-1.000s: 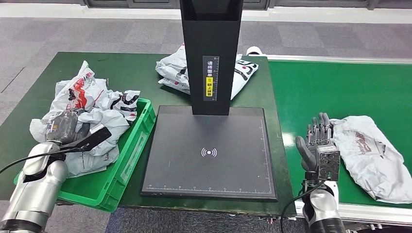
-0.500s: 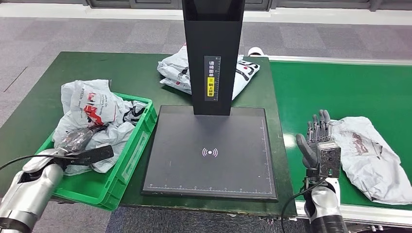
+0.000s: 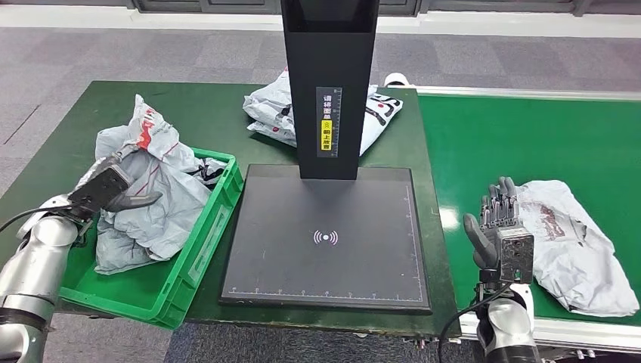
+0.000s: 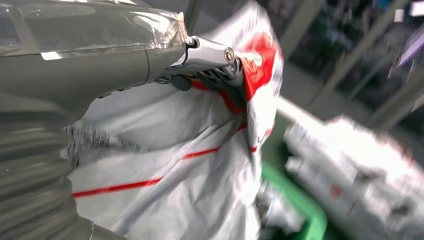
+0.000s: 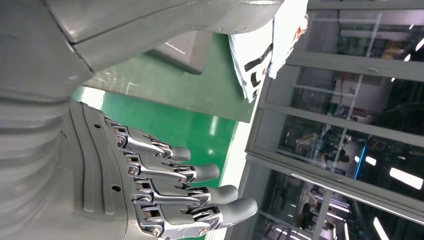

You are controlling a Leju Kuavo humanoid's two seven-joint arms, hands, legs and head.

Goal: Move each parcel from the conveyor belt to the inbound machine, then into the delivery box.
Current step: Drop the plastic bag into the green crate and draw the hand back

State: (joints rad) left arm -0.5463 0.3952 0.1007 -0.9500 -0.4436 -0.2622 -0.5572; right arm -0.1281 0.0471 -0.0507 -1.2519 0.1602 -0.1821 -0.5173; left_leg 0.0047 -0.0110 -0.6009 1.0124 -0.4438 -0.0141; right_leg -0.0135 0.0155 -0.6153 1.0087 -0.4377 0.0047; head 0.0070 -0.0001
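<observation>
Grey parcel (image 3: 155, 200) sits half in the green delivery box (image 3: 198, 257), upper end raised, beside the open left robot hand (image 3: 113, 189). Second parcel (image 3: 578, 246) lies flat on the conveyor belt (image 3: 529, 144), just beside the right robot hand (image 3: 499, 227), fingers straight, slightly apart, holding nothing. Inbound machine (image 3: 326, 234) between them.

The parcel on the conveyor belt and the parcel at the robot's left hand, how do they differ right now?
The parcel on the conveyor belt lies flat and untouched; the parcel at the open left hand is bunched up, one corner raised above the green delivery box. The belt parcel sits beside the open right hand, while the left hand is open at the other. Both are crumpled white bags with red print.
</observation>
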